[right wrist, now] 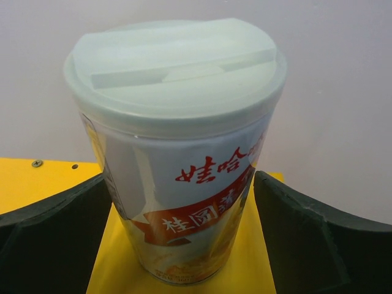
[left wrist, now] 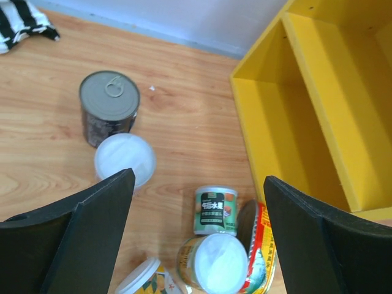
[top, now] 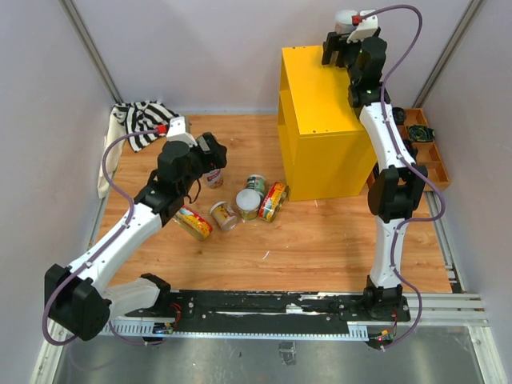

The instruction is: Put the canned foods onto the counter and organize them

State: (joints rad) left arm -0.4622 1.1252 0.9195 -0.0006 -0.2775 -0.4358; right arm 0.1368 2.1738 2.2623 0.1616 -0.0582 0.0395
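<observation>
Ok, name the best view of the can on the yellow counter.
Right wrist: the can fills the frame, label readable. Top external shows only its lid at the right gripper. Left wrist misses it.

Top external: fixed, high behind the arm bases, tilted down and forward; far, whole table in frame; left wrist: above the table, facing down and forward, middling near, on loose cans and the open side of the counter; right wrist: roughly level, very close, white-lidded can on the counter top fills it, wall behind; top shares loose cans and counter with left wrist, counter top and that can with right wrist
</observation>
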